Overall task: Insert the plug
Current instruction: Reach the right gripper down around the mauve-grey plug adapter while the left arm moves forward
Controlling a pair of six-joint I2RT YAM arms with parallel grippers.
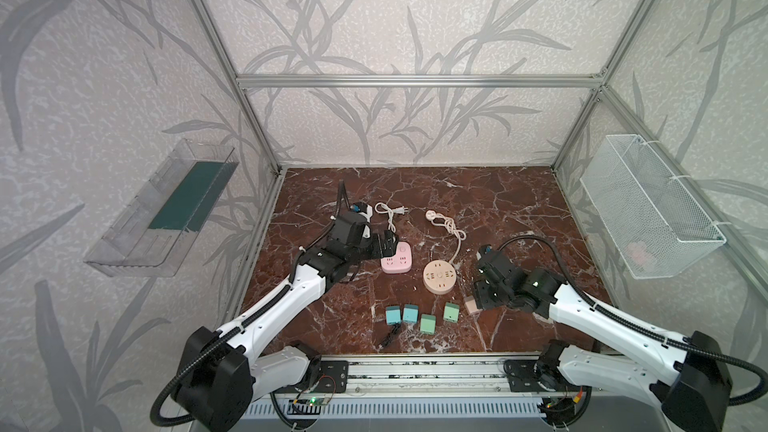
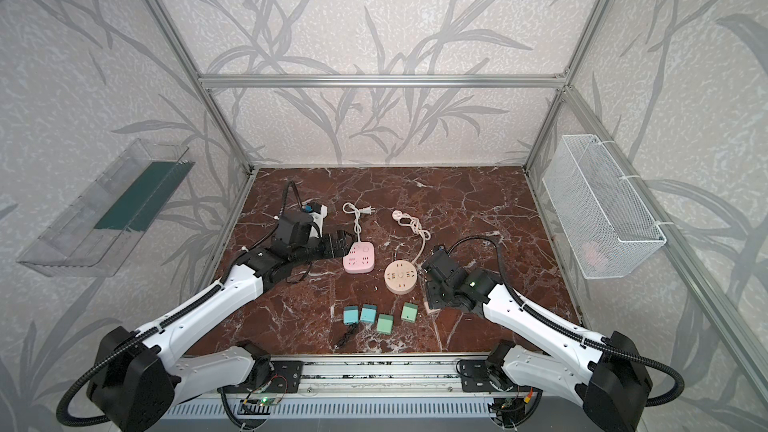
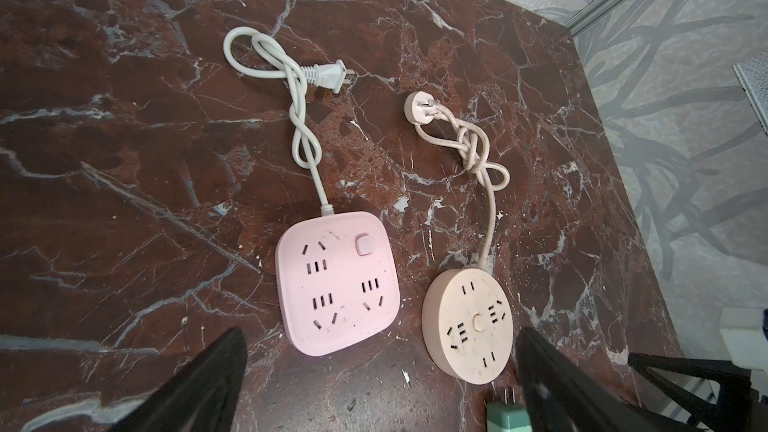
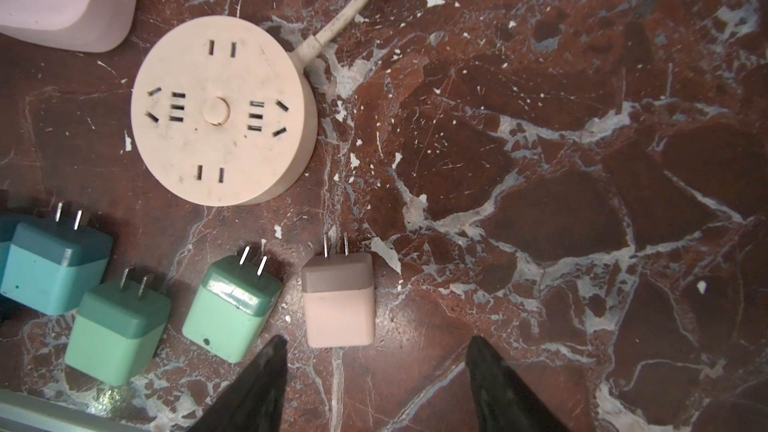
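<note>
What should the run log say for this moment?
stage: pre-grasp | right hand: open, at pink plug, no grip | left hand: open, by pink power strip | pink plug: on table, not inserted

In a top view, the left arm (image 1: 282,301) extends from its base at 7 o'clock toward 1 o'clock. Its wrist turns the left gripper (image 1: 389,245) toward 3 o'clock, jaws spread wide and holding nothing. The right arm (image 1: 602,317) extends from 5 o'clock toward 10 o'clock with the wrist bent downward, and the right gripper (image 4: 376,338) hangs low, jaws parted and gripping nothing.
</note>
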